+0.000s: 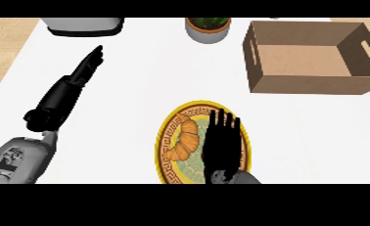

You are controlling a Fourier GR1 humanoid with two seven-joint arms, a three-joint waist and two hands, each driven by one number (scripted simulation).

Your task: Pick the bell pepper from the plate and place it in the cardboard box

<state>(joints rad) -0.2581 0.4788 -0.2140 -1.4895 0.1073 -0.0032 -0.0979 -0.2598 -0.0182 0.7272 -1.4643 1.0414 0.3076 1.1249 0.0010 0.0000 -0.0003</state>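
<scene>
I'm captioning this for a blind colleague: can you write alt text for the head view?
The robot's black right hand hovers open over a round yellow-rimmed plate holding an orange croissant; an open brown cardboard box sits beyond it. The left hand rests at the left.

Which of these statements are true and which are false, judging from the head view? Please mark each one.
1. The right hand is over the plate. True.
2. A croissant lies on the plate. True.
3. The cardboard box holds a bell pepper. False: its inside shows nothing.
4. The left hand is curled round a cup. False: its fingers are straight and hold nothing.
5. A potted plant stands left of the box. True.
</scene>
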